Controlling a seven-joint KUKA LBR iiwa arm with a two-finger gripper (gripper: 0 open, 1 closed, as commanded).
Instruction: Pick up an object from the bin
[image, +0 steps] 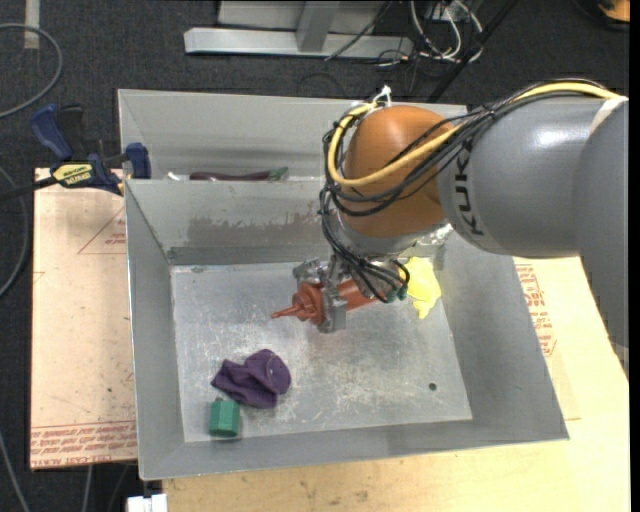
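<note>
Red toy (303, 302), pointed at one end, lies near the middle of the bin (400, 372), a little toward the back wall, its tip aimed left. The gripper (328, 308) is down right at the toy's thicker end, touching or very nearly so. From where I stand I cannot tell how far the hand is open, or whether it has the toy at all. The toy looks like light, stiff plastic, probably smooth enough to slip, so I'd take it across the thick body, not the thin tip. A yellow thing (424, 285) sits just right. A purple cloth (252, 378) and green block (223, 418) lie close together.
</note>
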